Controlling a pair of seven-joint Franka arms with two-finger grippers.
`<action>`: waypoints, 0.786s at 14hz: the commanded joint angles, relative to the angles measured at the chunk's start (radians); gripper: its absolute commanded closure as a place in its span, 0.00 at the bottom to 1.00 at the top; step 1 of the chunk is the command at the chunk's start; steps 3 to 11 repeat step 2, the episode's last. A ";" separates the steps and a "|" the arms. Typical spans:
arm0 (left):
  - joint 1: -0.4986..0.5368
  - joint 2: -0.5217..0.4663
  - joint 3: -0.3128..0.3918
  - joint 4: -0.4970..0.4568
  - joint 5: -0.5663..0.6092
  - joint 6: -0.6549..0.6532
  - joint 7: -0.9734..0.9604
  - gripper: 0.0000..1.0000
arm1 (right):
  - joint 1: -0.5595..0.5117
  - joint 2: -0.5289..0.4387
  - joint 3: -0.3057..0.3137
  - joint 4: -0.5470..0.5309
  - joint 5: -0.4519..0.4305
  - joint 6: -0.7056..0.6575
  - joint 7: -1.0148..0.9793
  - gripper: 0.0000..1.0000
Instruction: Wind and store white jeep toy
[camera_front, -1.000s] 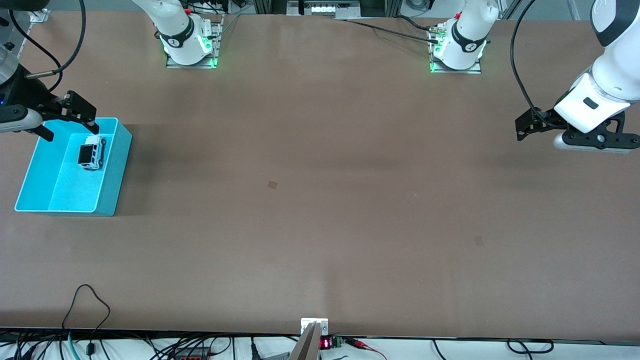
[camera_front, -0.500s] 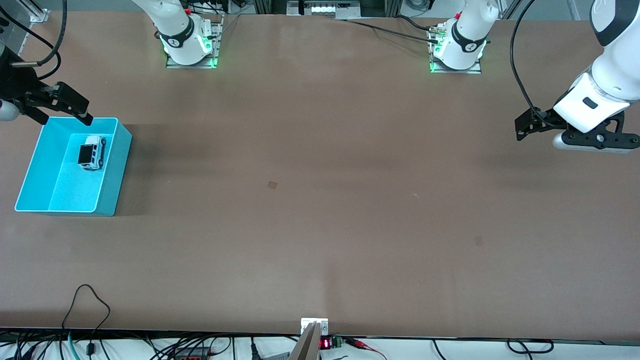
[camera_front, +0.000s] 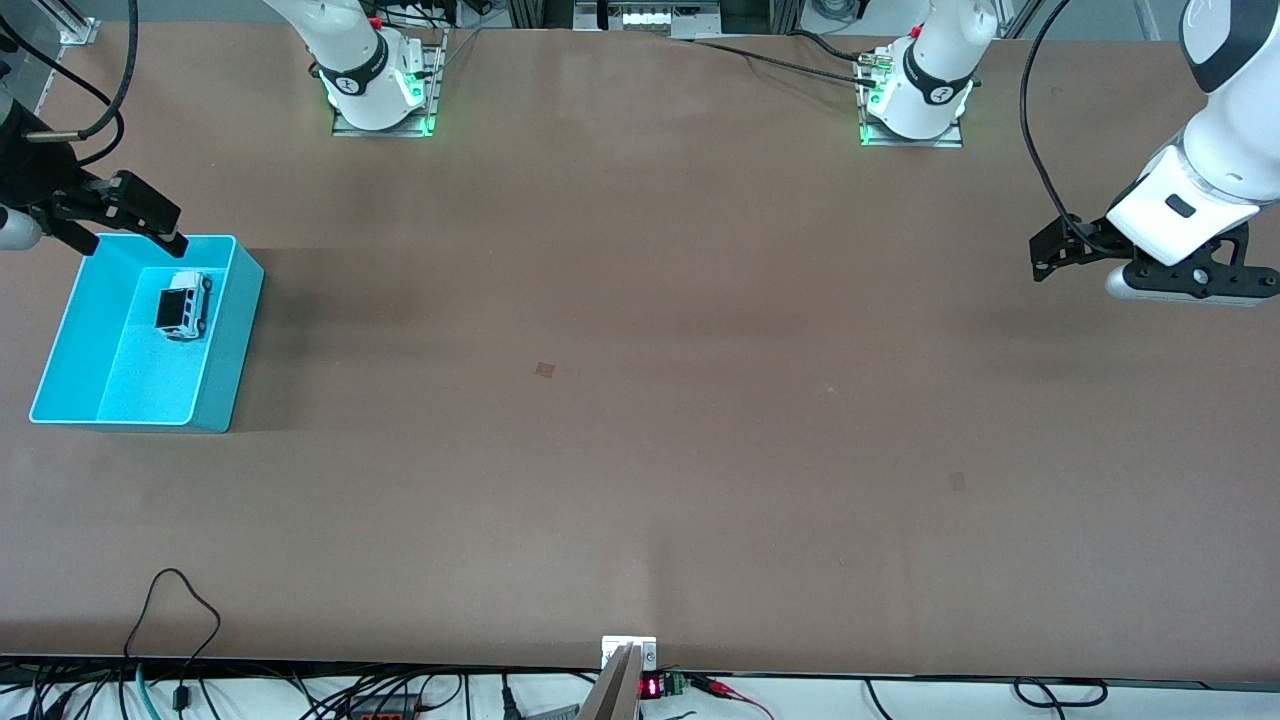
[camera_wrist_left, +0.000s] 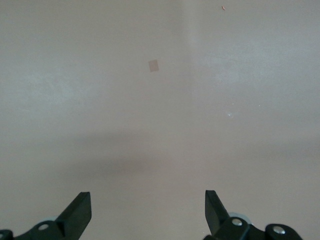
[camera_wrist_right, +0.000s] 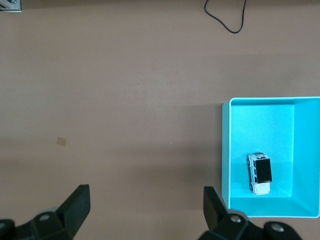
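Note:
The white jeep toy (camera_front: 184, 304), with its black roof, lies inside the cyan bin (camera_front: 222, 340) at the right arm's end of the table. The right wrist view shows the jeep (camera_wrist_right: 260, 173) on the bin's floor close to one wall (camera_wrist_right: 226, 150). My right gripper (camera_front: 133, 243) hangs open and empty in the air above the table, next to a corner of the bin; its fingers (camera_wrist_right: 146, 195) stand wide apart. At the left arm's end, my left gripper (camera_front: 1045, 262) waits over bare table, open with nothing between its fingers (camera_wrist_left: 148, 200).
Small tape marks sit on the brown table (camera_front: 544, 370) (camera_front: 958, 481), one also in the left wrist view (camera_wrist_left: 153, 65). A black cable (camera_front: 175, 600) loops at the table edge nearest the front camera. The arm bases (camera_front: 375, 90) (camera_front: 915, 100) stand along the edge farthest from it.
My right gripper has only shifted a little in the air by the bin. The jeep stays in the bin. The left arm has not moved.

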 joint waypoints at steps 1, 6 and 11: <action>0.001 0.013 -0.001 0.033 -0.003 -0.028 0.016 0.00 | 0.014 0.011 -0.012 0.030 -0.007 -0.023 0.020 0.00; 0.001 0.013 0.001 0.033 -0.003 -0.036 0.016 0.00 | 0.012 0.011 -0.012 0.030 -0.007 -0.025 0.018 0.00; 0.001 0.013 0.001 0.033 -0.003 -0.036 0.016 0.00 | 0.012 0.011 -0.012 0.030 -0.007 -0.025 0.018 0.00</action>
